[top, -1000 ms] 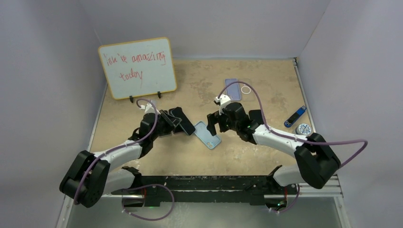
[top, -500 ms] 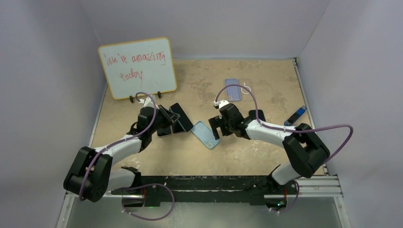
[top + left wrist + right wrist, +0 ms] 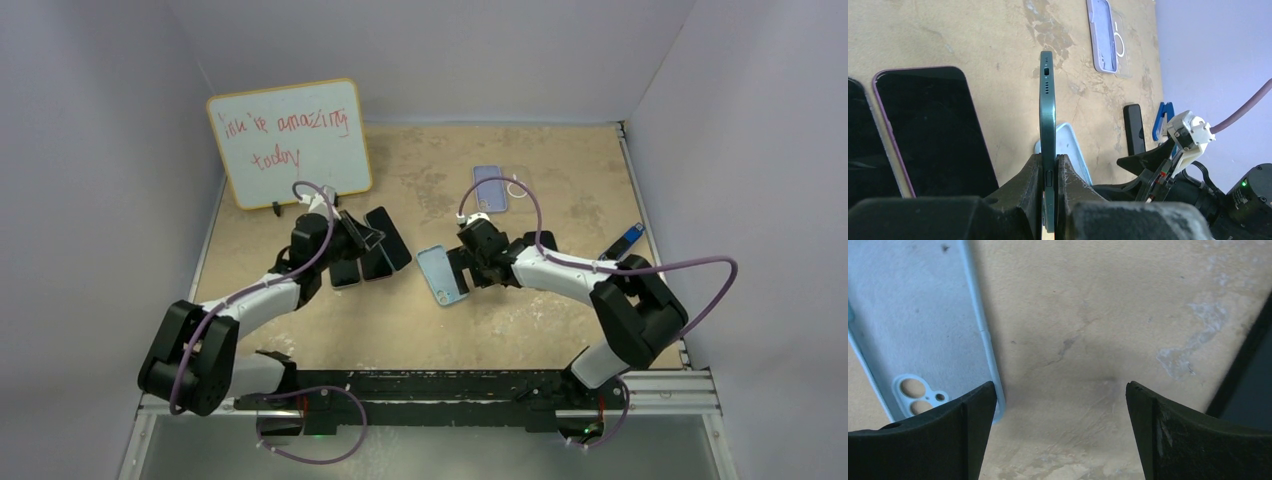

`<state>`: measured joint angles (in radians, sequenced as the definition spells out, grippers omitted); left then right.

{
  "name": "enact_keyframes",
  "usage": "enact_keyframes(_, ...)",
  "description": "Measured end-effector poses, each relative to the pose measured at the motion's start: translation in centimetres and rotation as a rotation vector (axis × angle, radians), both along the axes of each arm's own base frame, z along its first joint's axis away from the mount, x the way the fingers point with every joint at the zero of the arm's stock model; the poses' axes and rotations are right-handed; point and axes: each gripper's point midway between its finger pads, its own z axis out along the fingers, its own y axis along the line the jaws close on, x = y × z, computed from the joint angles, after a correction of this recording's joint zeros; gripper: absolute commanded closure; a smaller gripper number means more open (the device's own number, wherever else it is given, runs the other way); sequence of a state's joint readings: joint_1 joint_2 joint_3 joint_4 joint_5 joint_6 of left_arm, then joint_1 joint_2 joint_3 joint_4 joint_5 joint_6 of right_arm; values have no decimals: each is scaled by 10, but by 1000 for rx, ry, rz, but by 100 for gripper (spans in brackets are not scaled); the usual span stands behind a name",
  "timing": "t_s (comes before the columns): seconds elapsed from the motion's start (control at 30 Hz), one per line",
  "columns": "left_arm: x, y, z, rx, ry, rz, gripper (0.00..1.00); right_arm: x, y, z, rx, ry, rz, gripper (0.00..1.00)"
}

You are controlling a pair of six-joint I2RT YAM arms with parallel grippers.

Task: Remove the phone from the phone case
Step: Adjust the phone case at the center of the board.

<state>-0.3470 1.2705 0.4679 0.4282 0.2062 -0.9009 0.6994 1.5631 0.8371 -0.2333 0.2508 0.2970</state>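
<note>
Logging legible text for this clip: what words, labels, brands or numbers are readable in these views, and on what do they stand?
"you're amazing today": red handwriting on the whiteboard; the first word is scrawled, so that reading is a best guess.
No text shows on the light blue case, the purple case or the phone, which is seen edge-on.
The small blue item at the right is too small to read.

The phone case (image 3: 441,274) lies flat in the middle of the table (image 3: 420,160), between the two arms, with one long edge just beside a finger of the right gripper (image 3: 1060,400). Left of it, the phone (image 3: 1047,100) stands on edge in the left gripper (image 3: 1048,170), out of the case. Beside that lie what look like two more phones (image 3: 933,130), flat. A second case (image 3: 489,187) lies farther back. The whiteboard (image 3: 290,143) stands at the back left.
</note>
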Motion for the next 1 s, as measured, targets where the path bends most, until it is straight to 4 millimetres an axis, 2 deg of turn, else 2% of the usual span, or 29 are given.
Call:
enact_keyframes(0.2,0,-10,-9,-8,27,-55,100,2,-24,11,-76,-41,-71,1)
enact_keyframes(0.4,0,-18,-26,-8,83,-95,100,6,-31,19,-82,-67,-94,1)
enact_keyframes(0.53,4,-25,-36,-7,112,-119,100,5,-24,28,-22,-90,-75,1)
enact_keyframes(0.7,5,-33,-43,-11,127,-144,100,8,-6,64,141,-192,-33,1)
enact_keyframes(0.8,10,-36,-43,-15,121,-152,94,12,4,79,207,-240,-11,1)
enact_keyframes(1.0,16,-38,-46,-8,129,-149,78,8,11,74,243,-228,18,1)
